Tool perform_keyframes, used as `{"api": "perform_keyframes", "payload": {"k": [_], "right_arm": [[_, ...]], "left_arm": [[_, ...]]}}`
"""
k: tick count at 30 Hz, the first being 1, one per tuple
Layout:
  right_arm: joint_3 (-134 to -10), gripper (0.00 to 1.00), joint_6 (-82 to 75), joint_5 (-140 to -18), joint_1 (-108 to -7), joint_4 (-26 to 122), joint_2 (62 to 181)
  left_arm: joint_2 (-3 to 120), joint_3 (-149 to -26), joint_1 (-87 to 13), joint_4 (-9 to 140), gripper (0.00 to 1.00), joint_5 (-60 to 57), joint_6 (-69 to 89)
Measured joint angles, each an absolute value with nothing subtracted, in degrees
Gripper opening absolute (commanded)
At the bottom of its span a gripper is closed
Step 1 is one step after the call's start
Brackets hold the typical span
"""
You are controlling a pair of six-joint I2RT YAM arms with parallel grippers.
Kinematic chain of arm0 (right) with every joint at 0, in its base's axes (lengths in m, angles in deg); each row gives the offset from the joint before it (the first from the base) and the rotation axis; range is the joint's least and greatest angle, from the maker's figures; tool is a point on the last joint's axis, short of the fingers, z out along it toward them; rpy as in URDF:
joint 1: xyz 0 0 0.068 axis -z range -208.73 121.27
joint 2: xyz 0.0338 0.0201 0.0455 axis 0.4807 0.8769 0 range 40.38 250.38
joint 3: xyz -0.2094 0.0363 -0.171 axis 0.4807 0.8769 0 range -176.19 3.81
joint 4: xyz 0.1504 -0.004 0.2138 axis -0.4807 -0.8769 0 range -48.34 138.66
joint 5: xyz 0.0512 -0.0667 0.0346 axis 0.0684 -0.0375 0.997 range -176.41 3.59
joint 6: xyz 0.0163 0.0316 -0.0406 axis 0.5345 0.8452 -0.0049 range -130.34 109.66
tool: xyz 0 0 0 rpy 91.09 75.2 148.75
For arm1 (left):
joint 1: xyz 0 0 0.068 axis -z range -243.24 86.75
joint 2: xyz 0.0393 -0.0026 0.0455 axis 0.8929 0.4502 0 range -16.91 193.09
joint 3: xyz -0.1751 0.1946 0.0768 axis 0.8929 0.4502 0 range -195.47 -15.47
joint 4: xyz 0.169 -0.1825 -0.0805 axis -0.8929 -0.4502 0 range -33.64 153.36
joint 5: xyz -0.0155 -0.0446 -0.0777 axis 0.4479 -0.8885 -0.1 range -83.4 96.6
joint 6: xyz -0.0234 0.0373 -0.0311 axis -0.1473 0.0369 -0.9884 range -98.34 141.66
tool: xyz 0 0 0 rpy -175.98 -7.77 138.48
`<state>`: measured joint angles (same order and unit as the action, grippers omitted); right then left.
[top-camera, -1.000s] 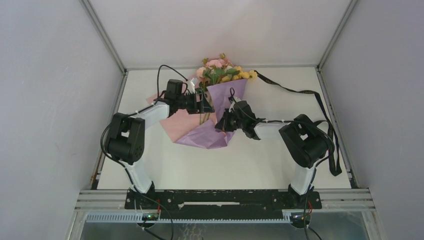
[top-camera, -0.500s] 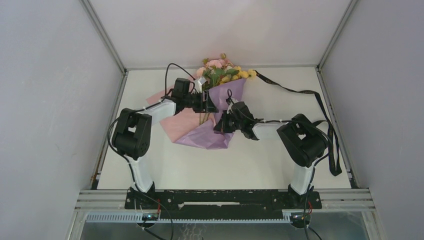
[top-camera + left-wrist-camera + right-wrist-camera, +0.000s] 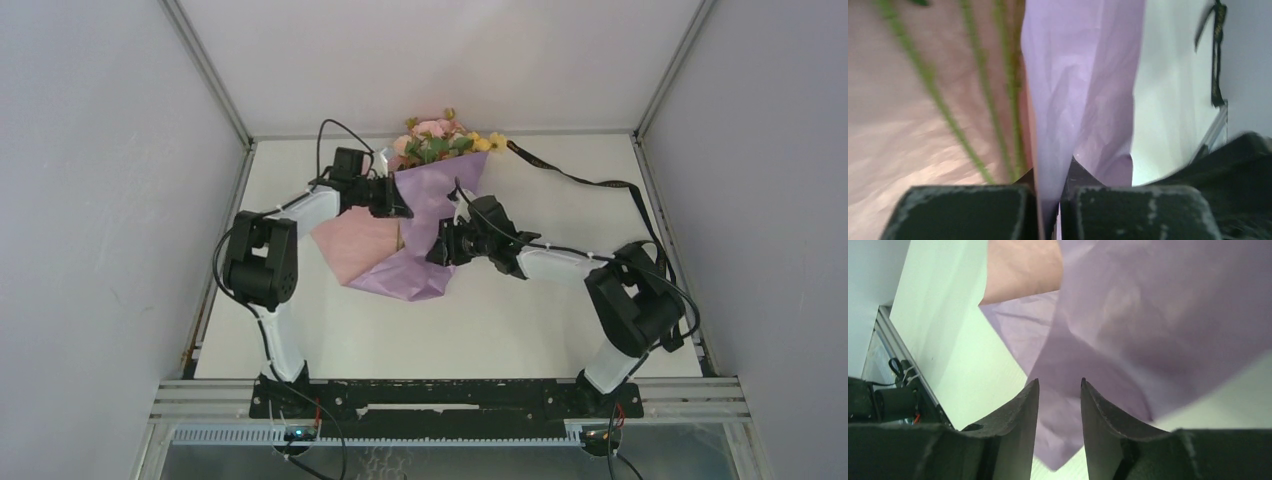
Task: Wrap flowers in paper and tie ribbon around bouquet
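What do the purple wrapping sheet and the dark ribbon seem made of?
The paper: probably thin matte paper; it holds sharp creases and folds, lilac outside, paler pink inside. The ribbon: seemingly soft woven fabric, dull finish; it lies limp in loose curves.

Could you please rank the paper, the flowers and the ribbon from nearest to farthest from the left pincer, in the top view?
1. The paper, pinched in the left pincer.
2. The flowers, blossoms just beyond, at the far edge.
3. The ribbon, trailing along the far right.
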<state>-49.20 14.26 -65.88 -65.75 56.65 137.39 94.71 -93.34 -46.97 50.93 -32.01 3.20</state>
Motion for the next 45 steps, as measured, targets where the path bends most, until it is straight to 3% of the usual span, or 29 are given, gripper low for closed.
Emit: {"api": "perform_keyframes", "payload": {"k": [8,20,33,35,37,38,45], "right_arm": [[-50.1,0.44,8.4,-63.7,-65.8,51.0,133.7],[-53.5,0.39,8.2,-63.5,-70.7,51.4,137.4],[-56.2,0.62,17.8,-74.4,-81.3,53.5,140.6],[-56.2,0.71,21.1,-75.2,-81.5,53.7,141.3],[-55.8,0.88,24.6,-75.4,-80.3,54.2,142.2],[-55.2,0.91,26.5,-75.4,-79.4,55.1,142.5],[-50.2,0.88,35.7,-72.5,-73.3,62.8,146.0]], "left_arm": [[96.3,-93.3,-55.6,47.2,0.0,-29.7,5.2],[101.4,-93.5,-57.4,45.6,0.0,-28.0,5.1],[101.4,-93.5,-57.5,45.6,0.0,-28.0,5.2],[101.4,-93.5,-57.5,45.6,0.0,-28.0,5.2],[101.4,-93.5,-57.5,45.6,0.0,-28.0,5.2],[101.4,-93.5,-57.5,45.6,0.0,-28.0,5.2],[101.4,-93.5,-57.5,45.6,0.0,-28.0,5.2]]}}
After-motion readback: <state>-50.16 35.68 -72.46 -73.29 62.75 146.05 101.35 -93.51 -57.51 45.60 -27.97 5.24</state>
